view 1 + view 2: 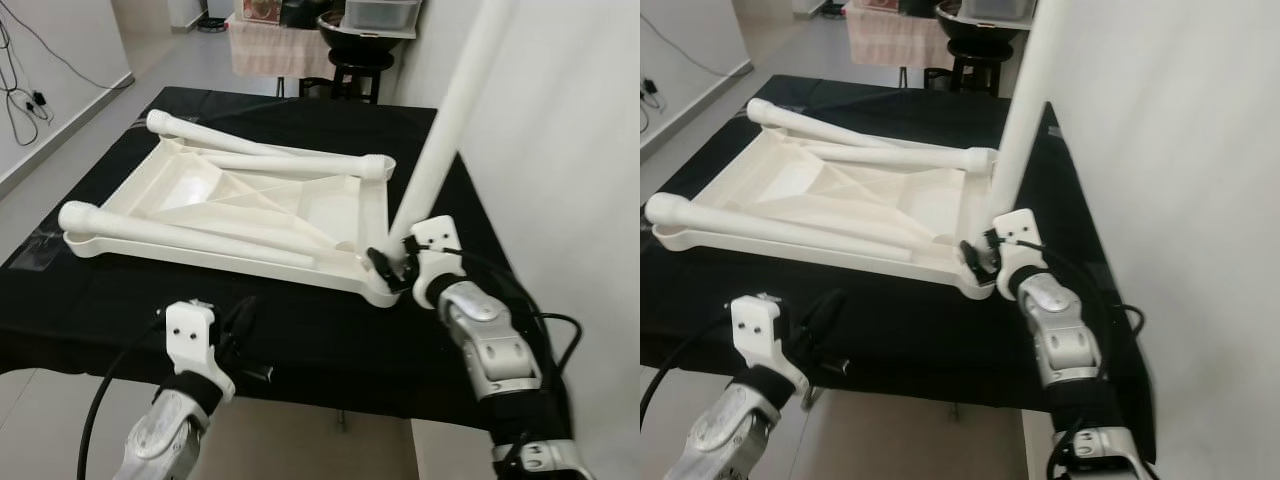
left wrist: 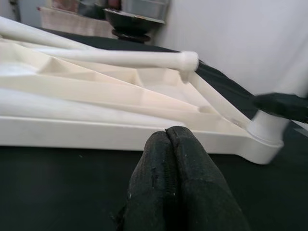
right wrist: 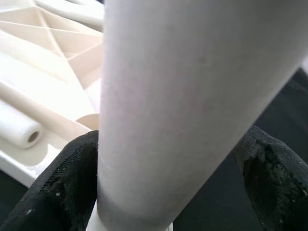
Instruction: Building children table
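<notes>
Open around table leg (image 1: 445, 130), right gripper (image 1: 392, 262), tabletop (image 1: 340, 215) corner

The tabletop (image 1: 330, 215) lies upside down on the cloth (image 1: 300, 330) with three legs (image 1: 190, 235) lying on it. At its right near corner my right gripper (image 1: 395, 262) is open around a standing leg (image 1: 445, 120). My left gripper (image 1: 240, 325), fingers together, sits before its near edge.

desk: we've got a black-covered desk (image 1: 300, 340) here
wall: plain white wall (image 1: 560, 130) on our right
floor: grey floor (image 1: 60, 190), cables (image 1: 20, 95) trailing by the left wall
back: black stool (image 1: 355, 62) beside a cloth-draped side table (image 1: 270, 45)
</notes>
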`<state>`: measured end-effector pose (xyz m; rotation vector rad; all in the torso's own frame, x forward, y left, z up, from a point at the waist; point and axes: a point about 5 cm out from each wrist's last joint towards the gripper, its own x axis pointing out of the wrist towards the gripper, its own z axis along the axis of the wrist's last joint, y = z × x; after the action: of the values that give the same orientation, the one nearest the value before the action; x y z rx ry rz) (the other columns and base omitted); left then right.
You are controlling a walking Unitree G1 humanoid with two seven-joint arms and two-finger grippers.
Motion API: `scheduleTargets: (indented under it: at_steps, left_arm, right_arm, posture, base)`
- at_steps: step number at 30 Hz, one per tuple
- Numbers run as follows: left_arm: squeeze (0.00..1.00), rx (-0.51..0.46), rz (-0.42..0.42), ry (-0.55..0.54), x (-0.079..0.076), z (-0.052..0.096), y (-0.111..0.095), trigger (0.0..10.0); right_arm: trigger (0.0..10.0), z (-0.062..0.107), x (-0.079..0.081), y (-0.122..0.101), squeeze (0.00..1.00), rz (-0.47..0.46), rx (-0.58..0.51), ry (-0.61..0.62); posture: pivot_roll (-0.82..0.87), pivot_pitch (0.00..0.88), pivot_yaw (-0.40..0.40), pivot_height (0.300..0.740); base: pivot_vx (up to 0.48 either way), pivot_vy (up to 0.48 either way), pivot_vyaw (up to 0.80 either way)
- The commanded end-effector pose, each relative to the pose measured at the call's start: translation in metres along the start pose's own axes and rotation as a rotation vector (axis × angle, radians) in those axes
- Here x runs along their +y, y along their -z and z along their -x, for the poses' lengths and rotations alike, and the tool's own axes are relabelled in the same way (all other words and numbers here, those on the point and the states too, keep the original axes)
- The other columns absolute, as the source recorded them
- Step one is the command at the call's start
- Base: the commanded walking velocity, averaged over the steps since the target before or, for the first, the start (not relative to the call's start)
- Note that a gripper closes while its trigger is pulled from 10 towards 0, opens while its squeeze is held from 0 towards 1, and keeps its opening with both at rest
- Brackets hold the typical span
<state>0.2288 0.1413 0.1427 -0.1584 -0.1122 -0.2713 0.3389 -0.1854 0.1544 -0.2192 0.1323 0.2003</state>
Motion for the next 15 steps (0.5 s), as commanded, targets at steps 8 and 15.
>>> scheduleTargets:
  at_steps: [8, 15]
  left_arm:
    - [0.00, -0.029, 0.003, -0.119, 0.019, -0.007, -0.012, 10.0]
    - [0.00, 0.028, -0.004, -0.151, 0.023, -0.005, -0.004, 10.0]
  right_arm:
    - [10.0, 0.023, 0.007, 0.022, 0.00, -0.139, 0.051, -0.069]
    - [10.0, 0.046, 0.039, 0.021, 0.00, -0.191, 0.005, -0.245]
  posture:
    - [0.04, 0.051, -0.094, 0.740]
    - [0.03, 0.049, -0.097, 0.740]
  base:
    - [0.000, 0.000, 0.00]
    - [0.000, 0.000, 0.00]
